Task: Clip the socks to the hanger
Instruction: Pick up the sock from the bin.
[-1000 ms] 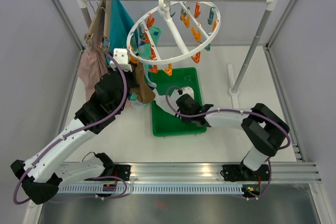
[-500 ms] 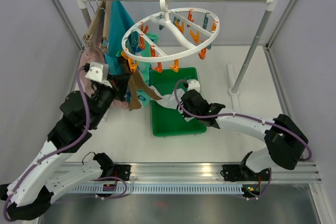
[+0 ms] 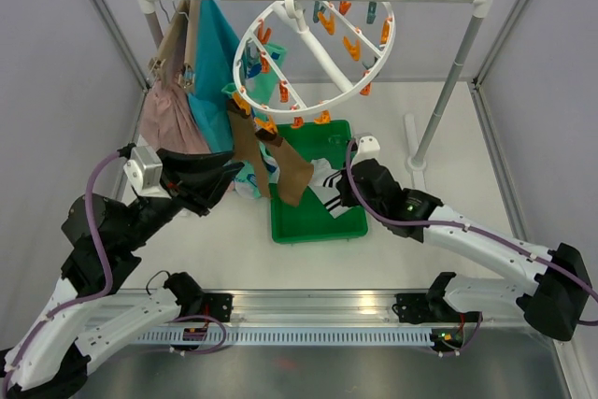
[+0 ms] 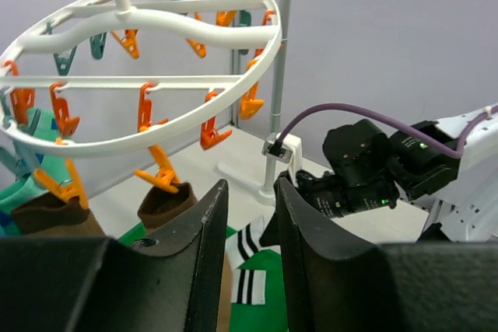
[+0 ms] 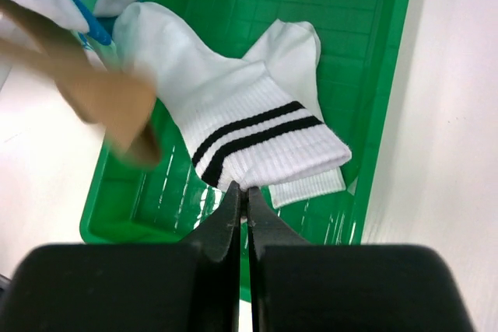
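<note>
Right gripper (image 5: 242,193) pinching striped sock (image 5: 249,134), left gripper (image 4: 250,192) spread, green tray (image 5: 381,114), white table (image 5: 451,153), grey walls (image 3: 56,91)

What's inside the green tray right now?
A white striped sock lies on a second white sock in the green tray. The hanging brown sock covers part of the tray floor.

Socks (image 3: 291,175) hang from hanger (image 3: 327,56), over tray (image 5: 381,122) holding perhaps two more.

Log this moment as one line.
left jaws open, empty | right jaws shut on striped sock in green tray | brown socks clipped to hanger
</note>
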`<state>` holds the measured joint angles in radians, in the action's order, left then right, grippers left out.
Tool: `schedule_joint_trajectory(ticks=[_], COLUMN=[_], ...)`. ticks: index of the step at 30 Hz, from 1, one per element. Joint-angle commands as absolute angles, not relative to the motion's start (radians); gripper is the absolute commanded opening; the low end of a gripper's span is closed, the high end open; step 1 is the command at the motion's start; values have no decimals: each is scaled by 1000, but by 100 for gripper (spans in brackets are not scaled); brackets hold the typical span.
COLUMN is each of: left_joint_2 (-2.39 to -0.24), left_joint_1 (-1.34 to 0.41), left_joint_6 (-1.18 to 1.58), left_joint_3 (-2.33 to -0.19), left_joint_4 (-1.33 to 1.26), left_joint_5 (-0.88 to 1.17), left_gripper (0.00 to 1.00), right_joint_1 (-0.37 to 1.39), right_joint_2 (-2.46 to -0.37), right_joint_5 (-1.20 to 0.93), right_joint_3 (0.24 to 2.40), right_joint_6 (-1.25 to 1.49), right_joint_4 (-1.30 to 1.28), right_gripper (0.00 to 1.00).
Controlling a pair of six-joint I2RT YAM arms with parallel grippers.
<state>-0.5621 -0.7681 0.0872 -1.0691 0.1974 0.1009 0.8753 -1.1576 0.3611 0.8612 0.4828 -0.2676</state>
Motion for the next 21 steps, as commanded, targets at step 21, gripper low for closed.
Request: schedule_joint_trajectory(ticks=[21], left_joint_2=[-920], left_joint_1=[-1216], left_joint_6=[-136], left_joint_3=[-879], left_joint_4=[-173], left_joint_5=[-210], left_gripper=[35], right_joint_1=[899], right_joint_2=[-930], right_joint_5=[354], right_joint_3=[1072], right_joint_6=[453], right_joint_4=[-538], right_gripper=[0])
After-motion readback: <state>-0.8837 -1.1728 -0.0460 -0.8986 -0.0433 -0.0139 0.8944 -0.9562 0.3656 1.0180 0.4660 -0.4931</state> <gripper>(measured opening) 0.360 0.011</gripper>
